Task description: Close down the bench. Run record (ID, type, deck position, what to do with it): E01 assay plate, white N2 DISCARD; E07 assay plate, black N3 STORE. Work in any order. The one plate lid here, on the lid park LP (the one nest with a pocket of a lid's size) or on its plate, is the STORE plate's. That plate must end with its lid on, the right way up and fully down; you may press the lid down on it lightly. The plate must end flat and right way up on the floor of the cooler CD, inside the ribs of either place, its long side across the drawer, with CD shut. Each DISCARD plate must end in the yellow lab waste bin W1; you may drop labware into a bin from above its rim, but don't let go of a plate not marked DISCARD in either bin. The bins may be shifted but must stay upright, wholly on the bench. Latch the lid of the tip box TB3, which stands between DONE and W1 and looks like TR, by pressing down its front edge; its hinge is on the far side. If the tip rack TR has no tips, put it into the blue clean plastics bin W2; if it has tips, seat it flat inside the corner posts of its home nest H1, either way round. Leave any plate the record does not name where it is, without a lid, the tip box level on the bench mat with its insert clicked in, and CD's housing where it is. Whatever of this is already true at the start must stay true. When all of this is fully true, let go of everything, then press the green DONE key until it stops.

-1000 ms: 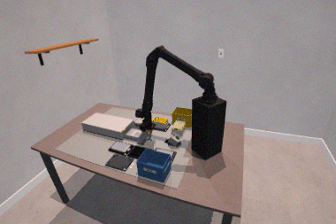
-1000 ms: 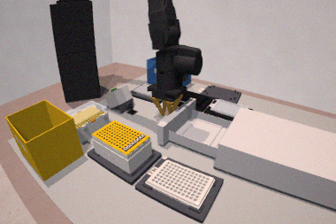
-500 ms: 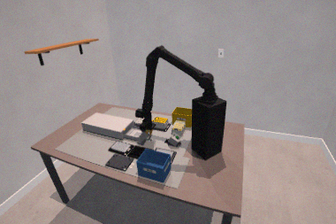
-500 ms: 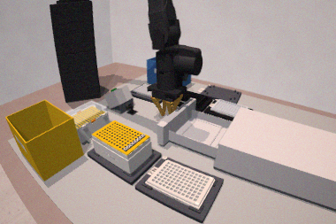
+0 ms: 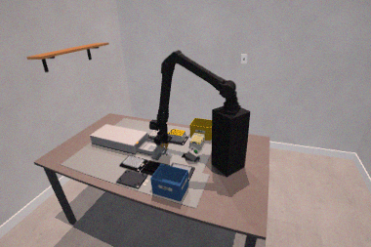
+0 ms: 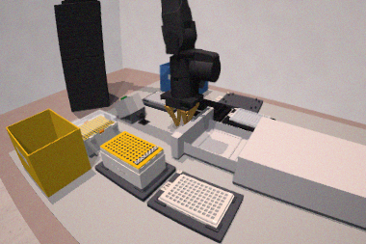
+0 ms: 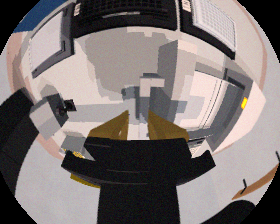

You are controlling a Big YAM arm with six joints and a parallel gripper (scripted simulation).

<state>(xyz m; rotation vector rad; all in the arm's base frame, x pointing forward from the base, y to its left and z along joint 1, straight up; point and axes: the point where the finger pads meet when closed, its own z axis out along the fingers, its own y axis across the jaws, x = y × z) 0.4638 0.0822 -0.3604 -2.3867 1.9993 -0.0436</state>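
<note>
My gripper (image 6: 182,122) (image 5: 161,149) (image 7: 138,113) hangs straight down at the front wall of the cooler drawer (image 6: 192,132). Its fingers are partly closed and straddle the grey drawer handle (image 7: 145,91) without holding anything. The drawer tray (image 6: 217,143) is pulled out of the grey housing (image 6: 308,161) and is empty. A white plate (image 6: 198,200) lies on a dark nest in front. A second white plate (image 6: 245,117) (image 7: 213,16) and a black plate (image 5: 150,166) lie beyond the drawer. The tip rack (image 6: 130,150) shows yellow tips.
The yellow bin (image 6: 42,153) (image 5: 201,127) stands at the left, the tip box (image 6: 96,127) beside it. The grey block with the green key (image 6: 124,98) is behind that. The blue bin (image 5: 170,182) (image 6: 165,76) stands behind the arm. A tall black tower (image 6: 82,55) stands at the back.
</note>
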